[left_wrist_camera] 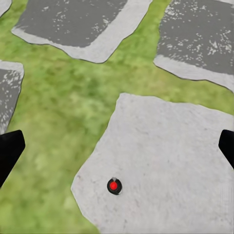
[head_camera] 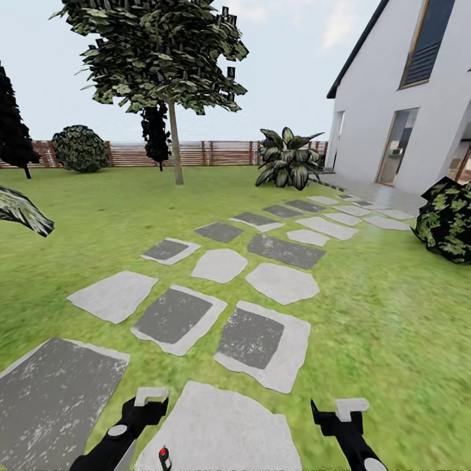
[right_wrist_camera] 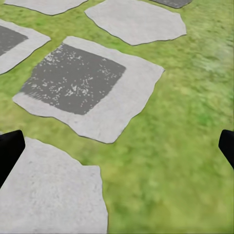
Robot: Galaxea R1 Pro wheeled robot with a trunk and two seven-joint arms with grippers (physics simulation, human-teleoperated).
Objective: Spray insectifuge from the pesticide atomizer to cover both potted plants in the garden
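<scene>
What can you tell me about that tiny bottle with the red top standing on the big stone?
The pesticide atomizer is a very small, near-black bottle with a round red top. It stands upright on a pale grey stepping stone, near that stone's edge by the grass, and only the stone touches it. In the left wrist view it is seen from above as a red dot inside a dark ring. It stands well below the left gripper, whose fingers are spread wide and hold nothing. Finer details are too small to tell.
</scene>
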